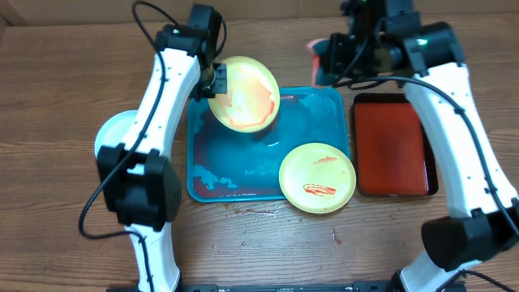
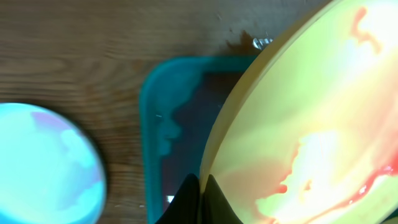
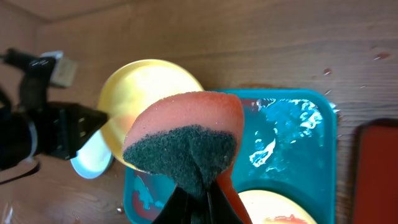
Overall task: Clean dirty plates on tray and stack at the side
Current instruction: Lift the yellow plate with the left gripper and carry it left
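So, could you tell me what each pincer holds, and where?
The left pincer grips a yellow-green plate by its rim; the right pincer pinches a sponge at one end.

It looks like a robotics lab bench: a white robot arm (image 1: 166,89) at left, another (image 1: 466,122) at right, black cables (image 1: 83,217) trailing over a plain wooden counter (image 1: 65,73).

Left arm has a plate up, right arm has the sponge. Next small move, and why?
Probably bring the right claw and its sponge across onto the face of the plate that the left claw holds tilted over the tray. That face shows red smears, and the sponge hangs clear of it, not touching.
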